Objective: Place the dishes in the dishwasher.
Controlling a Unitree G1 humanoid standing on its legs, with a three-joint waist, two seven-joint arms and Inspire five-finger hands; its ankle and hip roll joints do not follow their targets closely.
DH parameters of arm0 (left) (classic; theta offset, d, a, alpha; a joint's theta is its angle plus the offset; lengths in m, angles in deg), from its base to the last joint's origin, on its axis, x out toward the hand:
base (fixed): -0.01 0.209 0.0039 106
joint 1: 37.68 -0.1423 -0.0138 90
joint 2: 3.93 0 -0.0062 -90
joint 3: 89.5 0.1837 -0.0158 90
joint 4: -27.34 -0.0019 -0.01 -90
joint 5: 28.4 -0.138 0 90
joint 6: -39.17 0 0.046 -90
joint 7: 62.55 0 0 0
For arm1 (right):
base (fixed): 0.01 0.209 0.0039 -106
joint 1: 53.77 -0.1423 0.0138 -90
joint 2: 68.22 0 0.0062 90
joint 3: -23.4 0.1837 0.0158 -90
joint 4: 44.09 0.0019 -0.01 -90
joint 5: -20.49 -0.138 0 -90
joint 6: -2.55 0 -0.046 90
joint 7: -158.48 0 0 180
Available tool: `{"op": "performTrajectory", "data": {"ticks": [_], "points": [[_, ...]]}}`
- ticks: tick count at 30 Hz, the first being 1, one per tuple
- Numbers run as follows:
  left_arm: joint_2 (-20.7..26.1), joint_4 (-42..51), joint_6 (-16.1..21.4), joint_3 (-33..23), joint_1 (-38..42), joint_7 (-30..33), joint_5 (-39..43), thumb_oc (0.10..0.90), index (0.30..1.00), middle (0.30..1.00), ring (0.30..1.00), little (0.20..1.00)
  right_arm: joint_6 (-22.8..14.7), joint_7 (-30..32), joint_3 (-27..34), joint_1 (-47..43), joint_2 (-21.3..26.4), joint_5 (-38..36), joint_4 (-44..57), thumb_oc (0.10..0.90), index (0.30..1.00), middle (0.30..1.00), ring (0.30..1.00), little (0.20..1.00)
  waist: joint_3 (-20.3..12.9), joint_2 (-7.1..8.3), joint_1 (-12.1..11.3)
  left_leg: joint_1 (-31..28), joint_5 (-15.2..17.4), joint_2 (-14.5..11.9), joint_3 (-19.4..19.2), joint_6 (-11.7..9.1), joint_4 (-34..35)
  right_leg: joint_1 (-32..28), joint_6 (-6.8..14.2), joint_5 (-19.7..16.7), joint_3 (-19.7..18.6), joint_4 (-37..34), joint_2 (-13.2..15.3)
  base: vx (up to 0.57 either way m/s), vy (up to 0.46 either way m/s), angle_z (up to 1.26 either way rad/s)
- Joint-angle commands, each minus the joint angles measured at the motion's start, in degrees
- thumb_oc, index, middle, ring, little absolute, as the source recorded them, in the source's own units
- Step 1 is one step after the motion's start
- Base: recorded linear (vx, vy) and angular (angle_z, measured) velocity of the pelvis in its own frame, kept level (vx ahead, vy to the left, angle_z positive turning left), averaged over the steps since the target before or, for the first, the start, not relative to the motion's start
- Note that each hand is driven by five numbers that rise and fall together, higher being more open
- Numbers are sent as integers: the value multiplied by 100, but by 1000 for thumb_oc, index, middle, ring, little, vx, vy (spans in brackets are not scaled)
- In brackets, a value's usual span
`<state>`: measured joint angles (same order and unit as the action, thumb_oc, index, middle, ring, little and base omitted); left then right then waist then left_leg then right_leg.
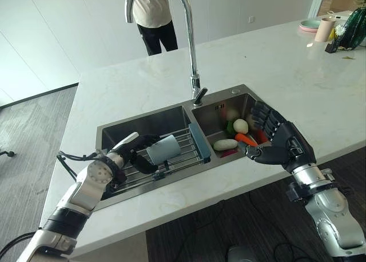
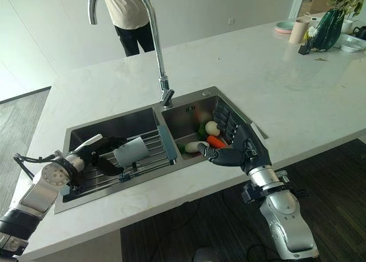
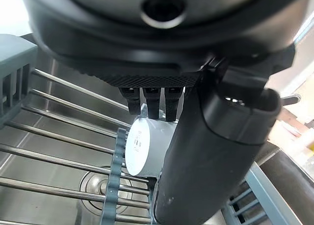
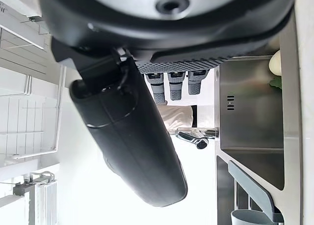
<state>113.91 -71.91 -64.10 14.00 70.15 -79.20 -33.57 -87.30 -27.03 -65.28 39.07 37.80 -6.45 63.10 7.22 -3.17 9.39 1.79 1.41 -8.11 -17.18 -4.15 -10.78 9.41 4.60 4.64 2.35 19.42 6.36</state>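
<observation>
Left hand (image 1: 132, 152) open beside a pale-blue cup (image 1: 163, 150) on the sink rack (image 1: 183, 145); rigid, light, likely slippery. Right hand (image 1: 278, 141) open.

The sink (image 1: 171, 116) is brushed steel, dull-shining; the tap (image 1: 186, 27) polished chrome. The counter (image 1: 274, 62) looks like smooth pale marble. The cup (image 1: 163, 149) is matt grey-blue, the rack (image 1: 183, 143) bare wire.

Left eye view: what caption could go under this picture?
Left hand open beside a cup on the sink rack; right hand open over vegetables.
</observation>
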Motion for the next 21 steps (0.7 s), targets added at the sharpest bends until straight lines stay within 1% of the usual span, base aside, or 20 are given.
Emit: {"op": "performTrajectory", "data": {"ticks": [1,4,15,21], "points": [[102,-74,419,-121,911,522,-123,800,900,900,900,900,-592,-48,318,-756,121,177,290,800,900,900,900,900,-194,-12,118,-65,1343,-43,197,88,-641,-462,432,739,192,-223,7,0,0,0],[104,-174,503,-108,962,668,-109,800,900,900,900,900,-597,-78,312,-771,152,153,297,800,900,900,900,900,-199,-10,137,-74,1344,-44,181,89,-641,-465,429,739,174,-223,-6,0,0,0],[-12,-493,542,-61,1101,1139,-131,800,900,900,900,900,-529,-83,267,-789,136,131,298,800,900,900,900,900,-224,-21,204,-102,1353,-58,129,92,-641,-458,431,729,110,-223,-29,-2,-4,-3],[-64,-535,525,-70,1099,1143,-175,800,900,900,900,900,-457,-96,284,-753,91,186,359,800,900,900,900,900,-229,-39,241,-105,1362,-54,109,103,-641,-443,422,729,66,-223,-55,10,-5,-4]]}}
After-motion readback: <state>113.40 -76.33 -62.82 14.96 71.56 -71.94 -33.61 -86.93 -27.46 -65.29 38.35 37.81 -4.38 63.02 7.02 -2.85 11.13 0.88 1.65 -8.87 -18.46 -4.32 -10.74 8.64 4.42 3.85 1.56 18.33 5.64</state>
